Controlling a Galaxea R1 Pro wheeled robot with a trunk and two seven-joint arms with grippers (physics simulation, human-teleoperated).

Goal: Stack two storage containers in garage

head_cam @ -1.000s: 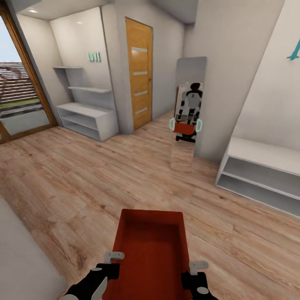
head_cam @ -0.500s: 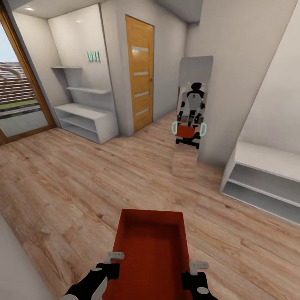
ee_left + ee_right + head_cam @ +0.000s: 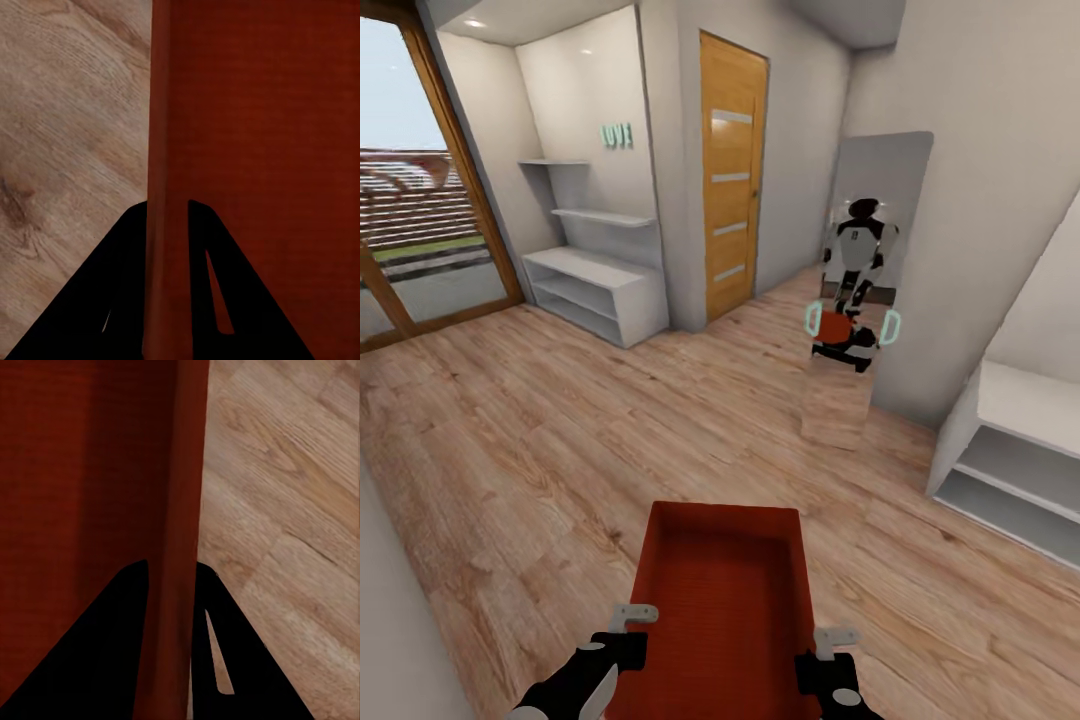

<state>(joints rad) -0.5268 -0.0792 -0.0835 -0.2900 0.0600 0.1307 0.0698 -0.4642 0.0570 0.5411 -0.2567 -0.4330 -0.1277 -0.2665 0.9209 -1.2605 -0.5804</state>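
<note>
One orange-red storage container (image 3: 725, 585) hangs low in front of me over light wood planks, its open top facing up. My left gripper (image 3: 632, 622) is shut on its left wall and my right gripper (image 3: 834, 640) on its right wall. In the left wrist view the black fingers (image 3: 120, 285) straddle the thin ribbed wall (image 3: 166, 150). The right wrist view shows the same pinch, fingers (image 3: 112, 652) on either side of the wall (image 3: 180, 495). The container is empty. The garage and its floor are out of view.
An orange-wood door (image 3: 732, 175) with frosted strips stands shut ahead. A tall mirror (image 3: 880, 200) to its right reflects me. White shelving (image 3: 595, 285) sits left of the door, a low white shelf unit (image 3: 1010, 460) at right, and a wood-framed glass door (image 3: 420, 230) at far left.
The whole picture has slid rightward, so the camera has turned left and the door and mirror look slightly nearer. The container and both grippers keep the same place in view.
</note>
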